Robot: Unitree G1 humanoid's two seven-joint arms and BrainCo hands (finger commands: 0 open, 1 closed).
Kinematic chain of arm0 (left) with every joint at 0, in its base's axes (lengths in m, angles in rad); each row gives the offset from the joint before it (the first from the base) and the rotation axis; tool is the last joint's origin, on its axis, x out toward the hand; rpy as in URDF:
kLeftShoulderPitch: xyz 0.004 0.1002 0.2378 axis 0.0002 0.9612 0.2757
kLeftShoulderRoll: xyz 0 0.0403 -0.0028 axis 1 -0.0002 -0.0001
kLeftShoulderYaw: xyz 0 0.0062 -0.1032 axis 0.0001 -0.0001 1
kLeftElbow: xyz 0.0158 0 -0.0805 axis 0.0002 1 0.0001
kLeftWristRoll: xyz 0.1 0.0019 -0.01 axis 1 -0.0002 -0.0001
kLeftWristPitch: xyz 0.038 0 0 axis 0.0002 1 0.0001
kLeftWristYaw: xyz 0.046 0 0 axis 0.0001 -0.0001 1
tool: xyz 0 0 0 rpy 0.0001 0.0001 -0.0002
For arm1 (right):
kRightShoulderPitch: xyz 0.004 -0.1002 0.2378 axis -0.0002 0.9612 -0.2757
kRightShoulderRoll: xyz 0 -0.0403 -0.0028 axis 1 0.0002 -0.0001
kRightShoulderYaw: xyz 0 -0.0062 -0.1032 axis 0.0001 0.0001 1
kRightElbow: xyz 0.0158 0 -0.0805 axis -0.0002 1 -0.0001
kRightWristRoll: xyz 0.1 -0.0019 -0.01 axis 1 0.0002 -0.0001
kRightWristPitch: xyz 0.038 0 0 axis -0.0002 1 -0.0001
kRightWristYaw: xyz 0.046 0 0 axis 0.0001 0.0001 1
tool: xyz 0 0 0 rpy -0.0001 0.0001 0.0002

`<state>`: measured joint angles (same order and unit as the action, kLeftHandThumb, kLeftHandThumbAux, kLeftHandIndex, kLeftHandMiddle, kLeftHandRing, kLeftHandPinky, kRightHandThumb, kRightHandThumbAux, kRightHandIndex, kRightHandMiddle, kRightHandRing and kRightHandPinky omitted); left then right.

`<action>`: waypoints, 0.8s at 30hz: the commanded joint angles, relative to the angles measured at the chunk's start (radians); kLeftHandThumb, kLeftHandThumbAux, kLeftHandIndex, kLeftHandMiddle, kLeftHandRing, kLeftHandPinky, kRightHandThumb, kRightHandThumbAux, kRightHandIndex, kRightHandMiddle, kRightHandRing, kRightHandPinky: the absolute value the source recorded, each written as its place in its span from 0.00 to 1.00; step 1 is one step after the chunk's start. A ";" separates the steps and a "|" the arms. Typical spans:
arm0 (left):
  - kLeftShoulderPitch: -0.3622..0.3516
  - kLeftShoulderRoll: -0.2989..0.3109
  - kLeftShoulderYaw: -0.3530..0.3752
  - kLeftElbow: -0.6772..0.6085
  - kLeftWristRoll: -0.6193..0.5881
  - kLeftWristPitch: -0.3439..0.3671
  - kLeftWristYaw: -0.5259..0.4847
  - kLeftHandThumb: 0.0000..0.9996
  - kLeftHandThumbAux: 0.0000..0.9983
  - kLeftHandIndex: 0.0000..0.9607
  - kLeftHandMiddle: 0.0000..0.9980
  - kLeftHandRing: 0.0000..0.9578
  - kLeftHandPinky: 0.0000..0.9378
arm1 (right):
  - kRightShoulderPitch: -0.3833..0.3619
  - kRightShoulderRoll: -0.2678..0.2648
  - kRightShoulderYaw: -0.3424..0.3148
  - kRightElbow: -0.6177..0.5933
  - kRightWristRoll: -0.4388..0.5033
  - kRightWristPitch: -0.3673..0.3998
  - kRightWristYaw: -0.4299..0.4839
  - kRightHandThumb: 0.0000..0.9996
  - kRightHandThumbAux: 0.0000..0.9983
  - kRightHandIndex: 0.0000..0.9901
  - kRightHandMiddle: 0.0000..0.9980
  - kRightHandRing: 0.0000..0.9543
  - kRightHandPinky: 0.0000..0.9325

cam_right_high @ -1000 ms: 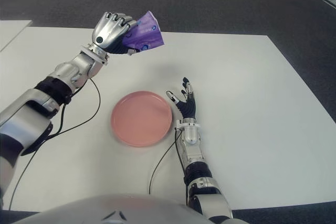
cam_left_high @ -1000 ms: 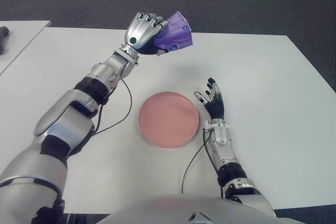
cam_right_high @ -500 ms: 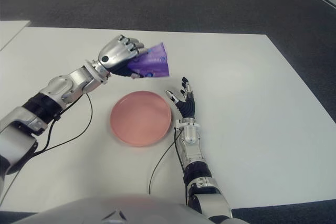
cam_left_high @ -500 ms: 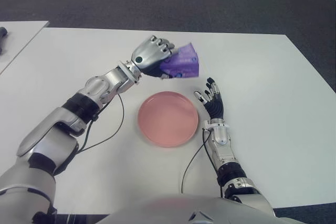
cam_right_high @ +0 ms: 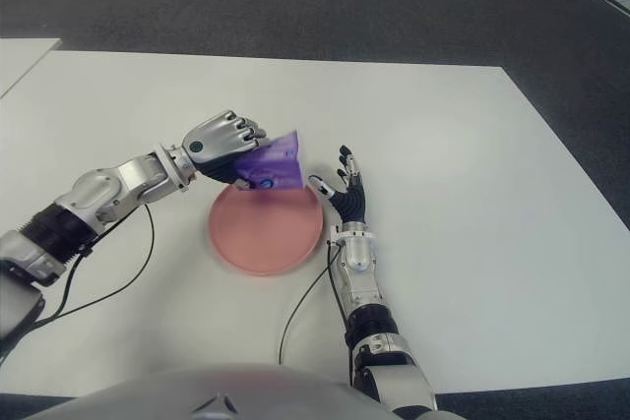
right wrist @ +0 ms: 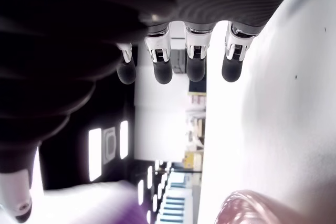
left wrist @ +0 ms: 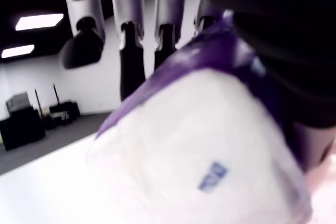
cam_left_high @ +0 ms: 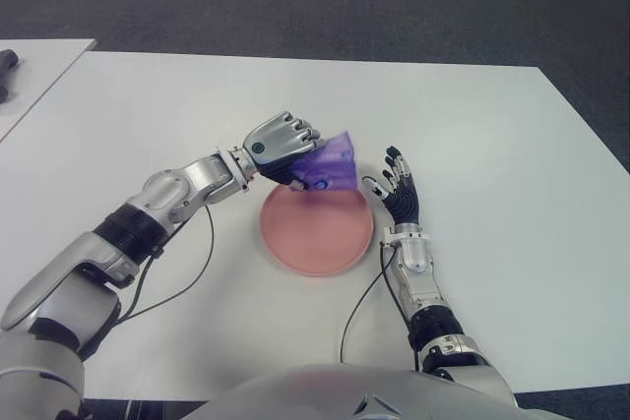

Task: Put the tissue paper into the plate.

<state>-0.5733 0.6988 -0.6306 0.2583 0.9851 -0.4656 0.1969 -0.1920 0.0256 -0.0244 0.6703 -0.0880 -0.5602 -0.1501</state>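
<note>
A: Well, nearest us the right hand (cam_left_high: pixel 399 184) shows just right of the plate (cam_left_high: pixel 317 238), fingers spread, holding nothing.

B: And the plate?

A: Nothing lies in it yet. Over its far rim the left hand (cam_left_high: pixel 281 141) has its fingers wrapped around the tissue pack (cam_left_high: pixel 330 170).

B: Risks?

A: Letting go this close to the rim, I'd guess the pack could tip outward onto the table (cam_left_high: pixel 472 135).

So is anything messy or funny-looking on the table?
Nothing stands out. The left hand holds the purple tissue pack tilted over the far edge of the pink plate. The right hand, fingers spread, shows beside the plate on its right. The white table shows no spills.
</note>
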 commanded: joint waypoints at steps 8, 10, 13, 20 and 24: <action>0.044 0.043 -0.007 -0.077 0.071 -0.017 -0.232 0.95 0.65 0.40 0.51 0.56 0.87 | 0.032 -0.003 -0.011 0.067 0.012 0.032 0.005 0.15 0.61 0.00 0.00 0.00 0.02; 0.044 0.045 -0.009 -0.082 0.075 -0.022 -0.259 0.95 0.65 0.40 0.51 0.56 0.87 | 0.030 -0.005 -0.011 0.071 0.011 0.030 0.005 0.15 0.61 0.00 0.00 0.00 0.02; 0.046 0.046 -0.013 -0.093 0.088 -0.022 -0.295 0.95 0.65 0.40 0.51 0.56 0.88 | 0.027 -0.008 -0.012 0.078 0.009 0.026 0.004 0.15 0.61 0.00 0.00 0.00 0.01; 0.072 0.058 -0.008 -0.123 0.099 -0.038 -0.305 0.88 0.66 0.41 0.54 0.78 0.90 | 0.021 -0.012 -0.012 0.093 0.007 0.011 0.001 0.14 0.61 0.00 0.00 0.00 0.01; 0.079 0.059 0.000 -0.126 0.090 -0.049 -0.313 0.86 0.67 0.42 0.55 0.85 0.90 | 0.017 -0.014 -0.014 0.103 0.008 0.003 0.003 0.14 0.61 0.00 0.00 0.00 0.02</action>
<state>-0.5337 0.7347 -0.6201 0.1181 1.0532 -0.4941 -0.0761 -0.2176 0.0174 -0.0285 0.7174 -0.0867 -0.5821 -0.1481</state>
